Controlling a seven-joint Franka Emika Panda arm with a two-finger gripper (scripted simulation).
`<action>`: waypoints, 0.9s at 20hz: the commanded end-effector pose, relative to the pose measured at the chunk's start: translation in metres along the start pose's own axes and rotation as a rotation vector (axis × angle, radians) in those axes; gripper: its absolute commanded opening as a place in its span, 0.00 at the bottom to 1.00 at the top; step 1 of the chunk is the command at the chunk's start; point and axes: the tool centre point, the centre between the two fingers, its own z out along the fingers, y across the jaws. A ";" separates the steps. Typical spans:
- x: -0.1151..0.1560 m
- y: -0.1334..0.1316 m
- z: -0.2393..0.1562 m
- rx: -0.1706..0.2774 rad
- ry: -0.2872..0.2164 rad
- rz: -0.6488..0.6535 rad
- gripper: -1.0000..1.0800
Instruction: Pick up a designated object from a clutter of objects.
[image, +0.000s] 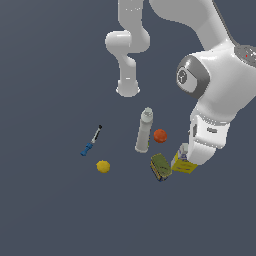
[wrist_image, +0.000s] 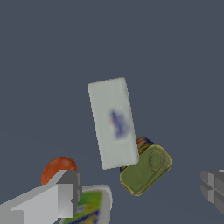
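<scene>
Carton box (image: 183, 164), yellow below and white on top, stands on the dark grey surface (image: 50, 210) in the exterior view, toward that view's right and partly hidden by the white arm's wrist, which hangs directly over it. Just beside the box on the exterior view's left lies a small green-yellow tin (image: 160, 166). Behind the tin a tall white bottle (image: 144, 131) stands slightly tilted, with an orange-red ball (image: 160, 135) close at its right. Well apart to the left lie a yellow lemon (image: 103, 166) and a blue-handled marker (image: 92, 141). The fingers themselves are hidden behind the wrist in this view.

In the wrist view the carton box (wrist_image: 113, 122) shows its white top with blurred blue lettering, near the middle of the picture. The tin (wrist_image: 145, 170) sits against one of its corners, touching or nearly so. The ball (wrist_image: 58, 168) peeks from behind one finger (wrist_image: 52, 199), and the bottle's (wrist_image: 89, 205) green-yellow label shows beside that finger. The other finger (wrist_image: 213, 190) stands at the far edge, so the fingers are spread wide, holding nothing, above the box and clear of it.
</scene>
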 end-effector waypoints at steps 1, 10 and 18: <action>0.012 -0.004 0.006 0.002 0.004 -0.066 0.96; 0.034 -0.013 0.018 0.006 0.012 -0.181 0.96; 0.034 -0.013 0.027 0.006 0.012 -0.181 0.96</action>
